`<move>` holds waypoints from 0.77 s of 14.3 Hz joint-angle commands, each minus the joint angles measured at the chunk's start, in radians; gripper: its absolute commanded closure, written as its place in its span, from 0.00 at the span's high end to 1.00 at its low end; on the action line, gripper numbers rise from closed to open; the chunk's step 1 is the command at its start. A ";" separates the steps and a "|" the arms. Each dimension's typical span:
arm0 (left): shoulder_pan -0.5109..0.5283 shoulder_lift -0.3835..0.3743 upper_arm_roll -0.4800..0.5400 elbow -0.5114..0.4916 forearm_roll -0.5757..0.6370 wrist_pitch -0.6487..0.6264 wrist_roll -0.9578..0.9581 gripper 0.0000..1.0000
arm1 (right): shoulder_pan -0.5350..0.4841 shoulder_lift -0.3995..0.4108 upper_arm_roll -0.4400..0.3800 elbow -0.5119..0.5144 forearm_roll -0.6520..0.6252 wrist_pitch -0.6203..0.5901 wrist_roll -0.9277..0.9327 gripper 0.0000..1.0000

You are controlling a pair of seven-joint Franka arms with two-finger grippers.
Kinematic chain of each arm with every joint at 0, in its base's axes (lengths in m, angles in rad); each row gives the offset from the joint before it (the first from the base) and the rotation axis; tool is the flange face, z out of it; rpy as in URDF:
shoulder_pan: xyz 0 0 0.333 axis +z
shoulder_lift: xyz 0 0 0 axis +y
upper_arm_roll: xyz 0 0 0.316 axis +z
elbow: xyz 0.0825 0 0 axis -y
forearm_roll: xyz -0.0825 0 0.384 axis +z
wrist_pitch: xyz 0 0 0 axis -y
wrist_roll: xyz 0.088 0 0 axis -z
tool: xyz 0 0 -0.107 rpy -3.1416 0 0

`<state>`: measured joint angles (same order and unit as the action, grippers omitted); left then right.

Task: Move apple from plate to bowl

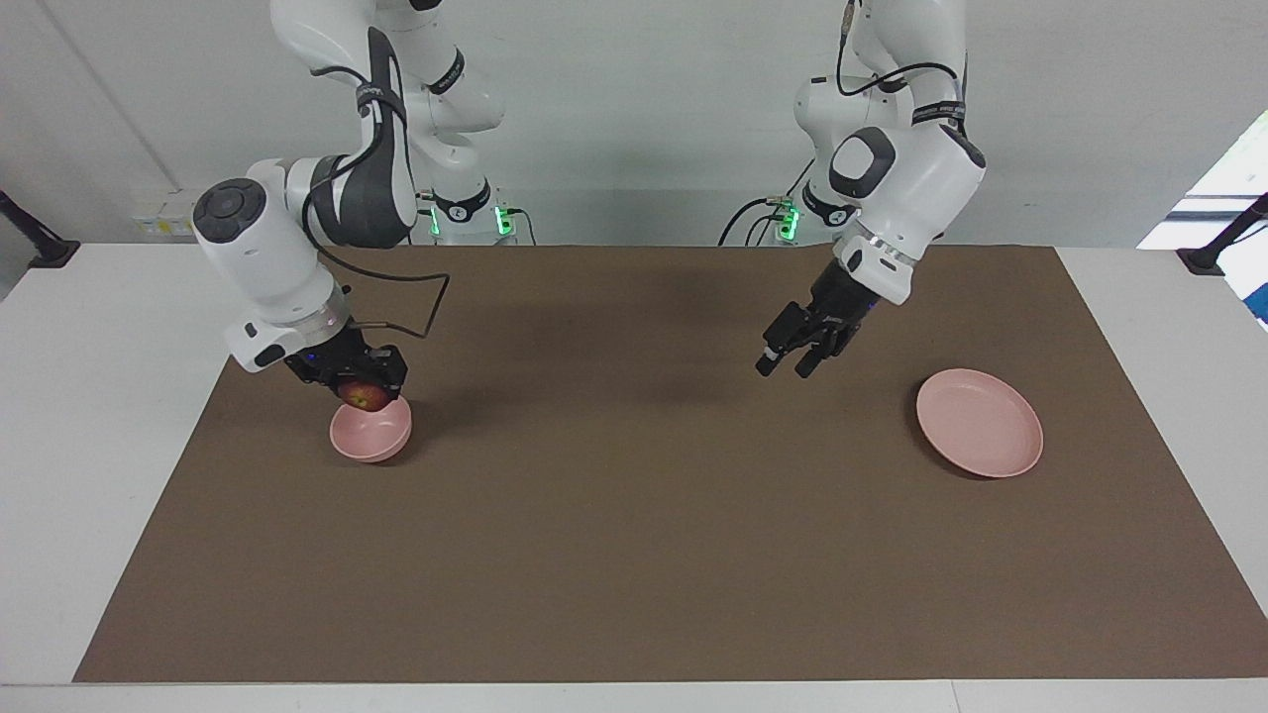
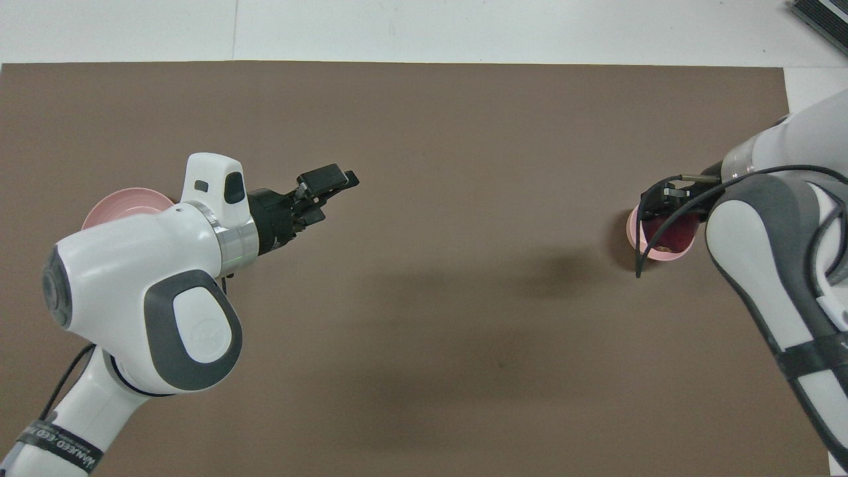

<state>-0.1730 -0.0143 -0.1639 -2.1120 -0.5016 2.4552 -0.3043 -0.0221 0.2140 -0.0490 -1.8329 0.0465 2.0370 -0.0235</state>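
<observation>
You see the apple (image 1: 364,396), small, round and dark red with a yellowish patch, held just above the bowl's (image 1: 370,434) mouth; whether it touches the bowl you cannot tell. The bowl is small, deep and pale pink, standing upright on the brown mat toward the right arm's end of the table. The plate (image 1: 979,423), wide, flat and pale pink, lies well apart from the bowl, toward the left arm's end.
</observation>
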 commanded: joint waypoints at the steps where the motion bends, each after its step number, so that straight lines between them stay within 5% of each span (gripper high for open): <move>1: 0.065 0.019 -0.009 0.065 0.228 -0.166 0.031 1.00 | -0.032 0.042 0.014 -0.002 -0.017 0.032 -0.019 0.00; 6: 0.188 0.042 -0.008 0.229 0.353 -0.422 0.295 1.00 | -0.025 0.080 0.014 0.023 -0.017 0.083 0.071 0.00; 11: 0.227 0.034 -0.008 0.490 0.515 -0.744 0.356 1.00 | -0.019 0.093 0.015 0.001 -0.014 0.095 0.083 0.00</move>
<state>0.0492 0.0071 -0.1602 -1.7328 -0.0560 1.8288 0.0370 -0.0415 0.2978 -0.0401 -1.8302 0.0465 2.1170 0.0273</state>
